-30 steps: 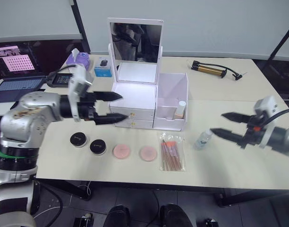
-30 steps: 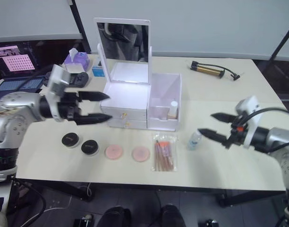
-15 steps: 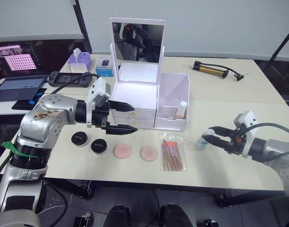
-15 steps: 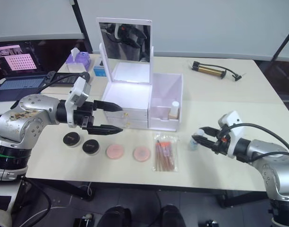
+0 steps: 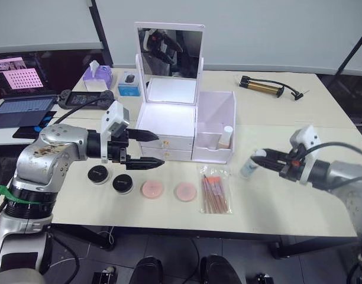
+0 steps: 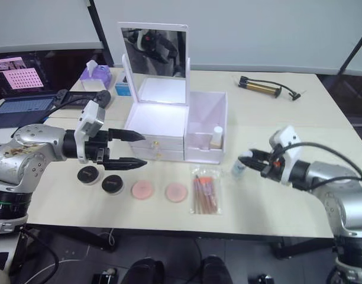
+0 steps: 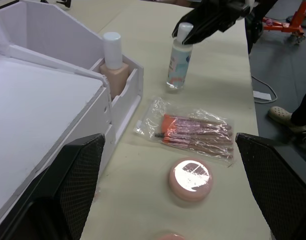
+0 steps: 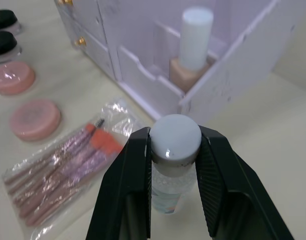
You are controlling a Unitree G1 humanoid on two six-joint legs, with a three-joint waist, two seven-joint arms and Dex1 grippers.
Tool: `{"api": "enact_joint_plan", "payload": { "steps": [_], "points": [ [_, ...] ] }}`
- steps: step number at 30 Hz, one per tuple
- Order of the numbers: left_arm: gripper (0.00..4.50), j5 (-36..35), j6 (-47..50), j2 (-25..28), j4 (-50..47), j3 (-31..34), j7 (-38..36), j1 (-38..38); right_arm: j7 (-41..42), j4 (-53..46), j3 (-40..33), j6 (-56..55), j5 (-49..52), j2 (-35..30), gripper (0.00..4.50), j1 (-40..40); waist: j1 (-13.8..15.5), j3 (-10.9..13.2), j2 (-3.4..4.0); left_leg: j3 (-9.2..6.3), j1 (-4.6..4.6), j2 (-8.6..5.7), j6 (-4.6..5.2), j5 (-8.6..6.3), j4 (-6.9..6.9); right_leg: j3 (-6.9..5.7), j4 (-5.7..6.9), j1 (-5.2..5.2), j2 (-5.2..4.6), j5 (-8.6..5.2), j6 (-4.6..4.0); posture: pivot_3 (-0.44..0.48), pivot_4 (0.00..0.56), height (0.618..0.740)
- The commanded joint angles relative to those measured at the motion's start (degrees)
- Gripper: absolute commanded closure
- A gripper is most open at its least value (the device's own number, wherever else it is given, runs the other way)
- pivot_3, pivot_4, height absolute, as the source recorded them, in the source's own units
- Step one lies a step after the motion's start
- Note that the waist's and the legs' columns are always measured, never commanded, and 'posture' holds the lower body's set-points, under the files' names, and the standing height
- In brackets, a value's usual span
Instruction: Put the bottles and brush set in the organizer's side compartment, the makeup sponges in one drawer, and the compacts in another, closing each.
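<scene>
Since half a second ago, our right gripper (image 5: 262,155) has closed in on the clear bottle (image 5: 250,165), and its fingers now pinch the white cap. Our left gripper (image 5: 150,148) has stayed in front of the drawers, fingers spread wide with nothing between them.

From the head, we see the organizer (image 5: 169,121) with its mirror up. The beige bottle (image 5: 226,138) already stands in the side compartment (image 5: 216,118). So one bottle is done. The clear bottle is near the organizer's right side, not in the bin yet; we cannot tell if it is lifted off the table (image 5: 275,118). The brush set (image 5: 215,190) lies flat on the table in front of the bin. The two makeup sponges (image 5: 152,189) and the two compacts (image 5: 99,174) sit in a row in front of the drawers. Both drawers look shut and nothing is in them as far as we can tell.

From our left wrist, we see the beige bottle in its slot, the clear bottle held by the cap, the brush set and one sponge.

From our right wrist, the two black fingers (image 8: 130,170) press on each side of the white cap (image 8: 174,138).

We think most of the job is left: this bottle, the brushes, the sponges and the compacts.
</scene>
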Motion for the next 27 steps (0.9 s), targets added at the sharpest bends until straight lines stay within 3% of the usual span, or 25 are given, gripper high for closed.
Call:
{"api": "enact_joint_plan", "payload": {
  "steps": [1,6,13,19,27],
  "points": [
    [0.0,-1.3,0.5,1.5,-2.6,4.1,1.8,1.9,2.3,-1.1,0.1,2.6,3.5,-2.1,3.61,-7.7,-0.1,0.0,0.01,0.0,-0.01,0.0,0.0,0.0,0.0,0.03,0.0,-0.03,-0.01,0.0,-0.01,0.0,0.15,0.706],
    [0.0,0.7,-2.9,0.2,-3.0,7.5,6.2,7.6,9.0,7.6,7.4,1.2,1.8,-1.8,3.61,-24.0,-0.3,0.0,0.02,0.0,0.01,0.0,0.03,-0.02,0.0,0.04,0.01,-0.03,-0.02,0.01,-0.02,0.0,0.15,0.706],
    [0.0,-1.7,-0.6,0.5,-9.9,14.2,12.6,15.1,17.7,27.5,18.5,-10.1,-8.1,5.0,3.61,-41.2,-0.7,0.0,0.0,0.05,-0.09,0.03,0.09,-0.05,-0.01,-0.02,-0.01,-0.1,-0.03,0.02,-0.06,0.0,0.15,0.706],
    [0.0,-8.9,5.3,-0.2,-19.1,22.1,17.5,23.5,23.1,43.5,23.8,-19.4,-15.3,12.0,3.61,-48.1,-0.7,0.0,0.0,0.07,-0.12,0.06,0.08,-0.05,-0.01,-0.02,0.02,-0.14,-0.05,0.03,-0.07,0.0,0.15,0.706],
    [0.0,-12.7,7.3,-0.3,-24.7,25.9,23.3,28.6,24.8,61.7,25.2,-29.9,-22.8,18.7,3.61,-53.5,-0.8,0.0,0.01,0.07,-0.09,0.06,0.06,-0.04,-0.01,-0.05,0.03,-0.12,-0.06,0.04,-0.09,0.0,0.15,0.706]
  ]
}}
